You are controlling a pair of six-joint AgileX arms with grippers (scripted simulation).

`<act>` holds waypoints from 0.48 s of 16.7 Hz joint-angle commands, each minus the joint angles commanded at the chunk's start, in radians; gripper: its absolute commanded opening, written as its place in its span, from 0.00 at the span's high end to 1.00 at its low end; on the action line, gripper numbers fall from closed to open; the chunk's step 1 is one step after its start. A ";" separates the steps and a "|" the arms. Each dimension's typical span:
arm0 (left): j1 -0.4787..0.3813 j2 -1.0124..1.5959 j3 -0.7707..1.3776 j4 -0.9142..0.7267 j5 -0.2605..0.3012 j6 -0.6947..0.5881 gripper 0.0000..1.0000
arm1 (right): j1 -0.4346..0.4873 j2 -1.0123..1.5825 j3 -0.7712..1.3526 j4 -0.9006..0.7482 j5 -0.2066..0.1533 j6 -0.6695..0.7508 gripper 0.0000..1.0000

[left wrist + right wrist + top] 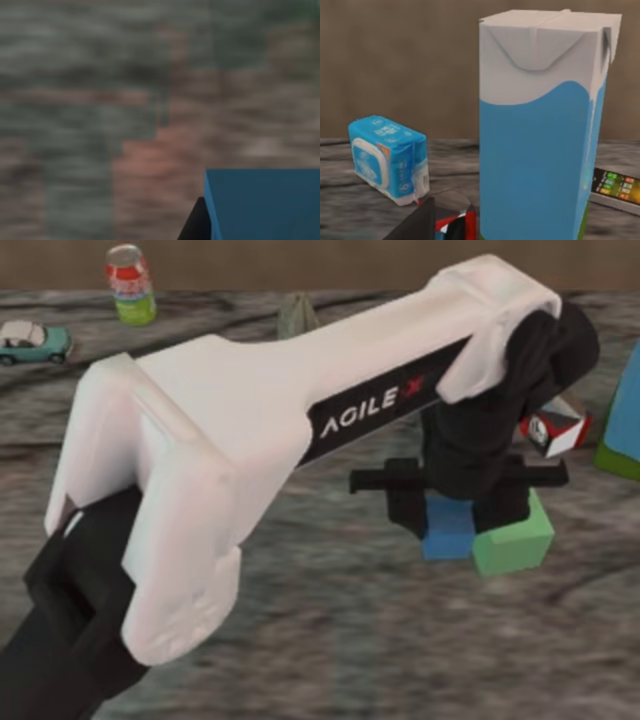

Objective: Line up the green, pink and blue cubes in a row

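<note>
The left gripper (pixel 462 502) of an AgileX arm reaches far across the table (pixel 330 640) and hangs directly over the blue cube (pixel 447 527), one dark finger on each side of it; whether the fingers are pressing the cube or have let go cannot be told. The green cube (pixel 513 537) sits just beside the blue one, on the gripper's right and touching or nearly so. The pink cube is not visible, perhaps hidden under the arm. The right arm is out of the top view, facing a blue-and-white carton (pixel 545 130).
</note>
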 joint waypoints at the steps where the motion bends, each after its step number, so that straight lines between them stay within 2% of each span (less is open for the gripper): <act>1: 0.000 0.001 -0.014 0.014 0.000 0.001 1.00 | 0.000 0.000 0.000 0.000 0.000 0.000 0.00; 8: 0.000 0.027 -0.221 0.245 -0.001 -0.001 1.00 | 0.000 0.000 0.000 0.000 0.000 0.000 0.00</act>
